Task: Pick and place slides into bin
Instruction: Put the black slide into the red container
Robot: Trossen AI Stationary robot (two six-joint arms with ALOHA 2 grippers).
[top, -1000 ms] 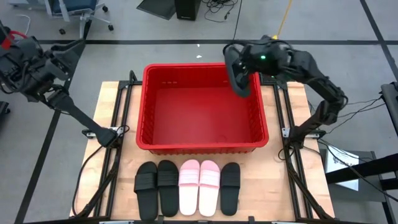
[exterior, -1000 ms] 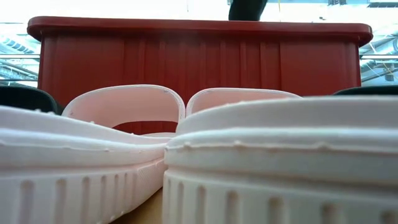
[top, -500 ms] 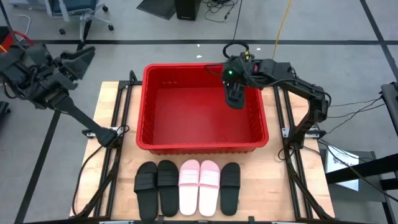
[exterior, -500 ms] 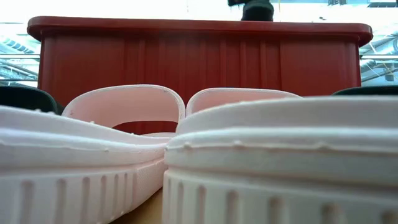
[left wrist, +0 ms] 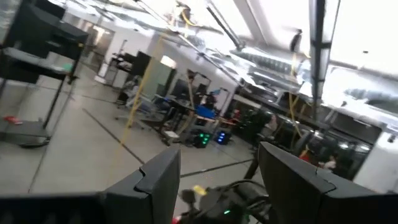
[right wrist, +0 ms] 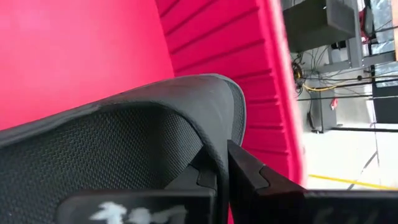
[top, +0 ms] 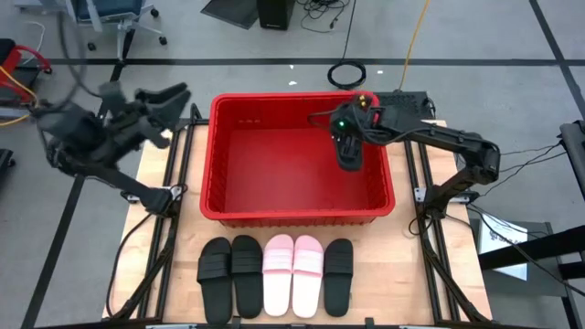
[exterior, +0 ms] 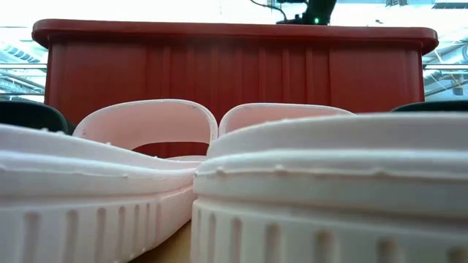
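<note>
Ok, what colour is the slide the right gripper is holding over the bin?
Black slide; the right wrist view shows it best.

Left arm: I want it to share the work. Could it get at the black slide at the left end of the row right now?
Probably yes. The left gripper is open, empty and raised beside the bin, and nothing covers that black slide at the table's front.

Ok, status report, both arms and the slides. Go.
Right gripper shut on black slide inside red bin. Left gripper open, beside bin. Five slides on table. Nothing in the way.
</note>
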